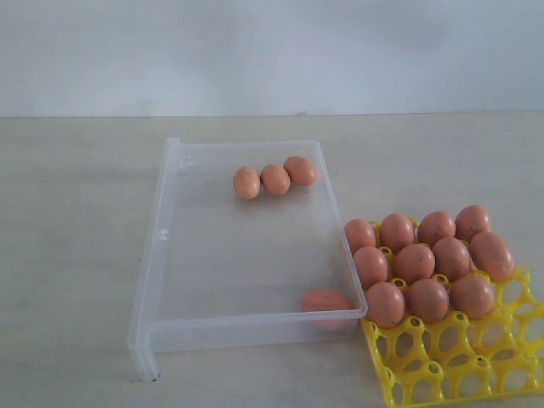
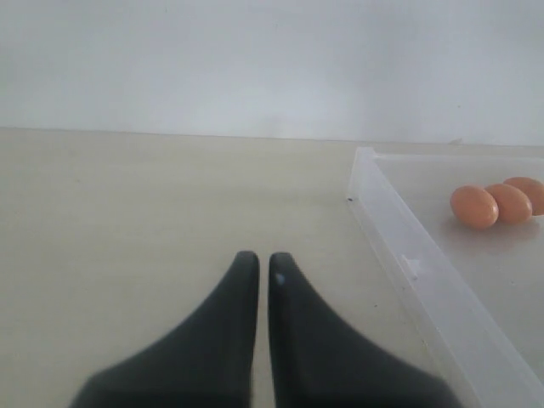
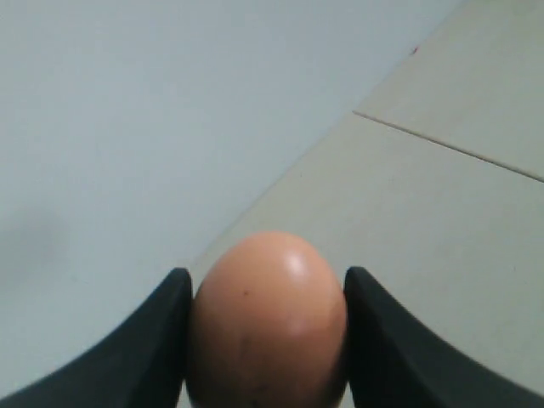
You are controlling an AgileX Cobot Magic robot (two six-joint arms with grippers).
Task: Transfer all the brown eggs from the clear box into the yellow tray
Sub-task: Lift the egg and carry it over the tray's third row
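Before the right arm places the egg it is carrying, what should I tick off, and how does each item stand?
1. Grip on the held egg: ok, it sits squarely between both fingers of the right tool.
2. Free cups in the yellow tray: ok, its near rows are empty.
3. Right tool above the tray: cannot tell, the exterior view shows no arm.
4. Left tool out of the way: ok, shut and empty, outside the clear box with bare table ahead.
5. Box emptied: not ok, three eggs lie by its far wall and one egg in the corner nearest the tray.
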